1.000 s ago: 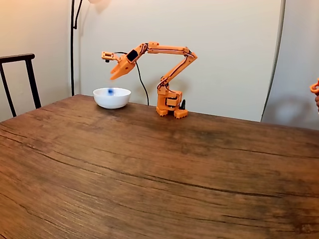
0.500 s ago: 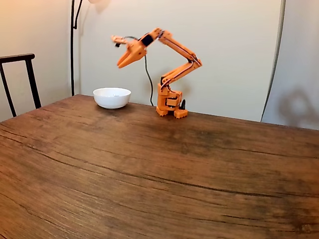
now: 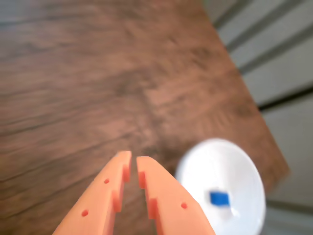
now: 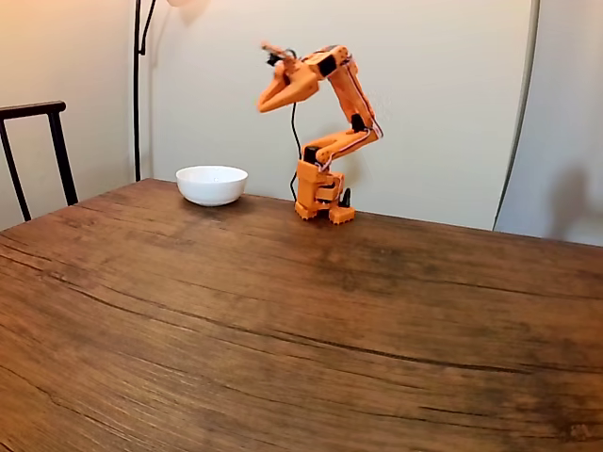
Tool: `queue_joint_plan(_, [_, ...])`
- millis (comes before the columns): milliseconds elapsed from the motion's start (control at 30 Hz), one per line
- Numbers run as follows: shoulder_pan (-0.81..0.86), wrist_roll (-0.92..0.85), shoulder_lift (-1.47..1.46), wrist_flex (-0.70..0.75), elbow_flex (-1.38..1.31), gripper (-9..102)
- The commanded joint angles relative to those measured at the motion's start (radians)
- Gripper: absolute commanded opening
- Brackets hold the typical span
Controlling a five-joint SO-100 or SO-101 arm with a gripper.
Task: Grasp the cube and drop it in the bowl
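in the wrist view the tiny bright-blue cube point(image 3: 219, 198) is seen lying inside the round glossy white bowl point(image 3: 239, 166), off to the right of the orange two-finger claw point(image 3: 131, 160). the claw's fingers are nearly pressed together with nothing between them, raised high above the brown wooden table point(image 4: 301, 320).

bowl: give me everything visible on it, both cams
The bowl is plain, round, white and glossy, possibly ceramic. It sits upright on the wooden table near the far left corner in the fixed view, left of the arm's base. In the wrist view it is blurred, with the small blue cube lying inside it. Nothing else touches it; the hand is raised away from it, jaws nearly closed and empty.
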Motion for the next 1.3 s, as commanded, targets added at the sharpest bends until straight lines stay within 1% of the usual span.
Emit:
queue_joint_plan(0, [-0.161, -0.035, 0.035, 0.003, -0.018, -1])
queue_joint_plan(300, [-0.518, -0.058, 0.112, -0.012, 0.028, 0])
queue_joint_plan(400, [-0.583, -0.058, 0.173, -0.021, 0.071, 0])
queue_joint_plan(667, [-0.614, -0.055, 0.390, -0.124, 0.305, 0])
queue_joint_plan(733, [-0.641, -0.044, 0.433, -0.179, 0.380, 0])
queue_joint_plan(900, [-0.672, -0.043, 0.433, -0.354, 0.558, 0])
queue_joint_plan(1000, [-0.681, -0.043, 0.433, -0.433, 0.661, 0])
queue_joint_plan(1267, [-0.681, -0.057, 0.433, -0.558, 0.836, 0])
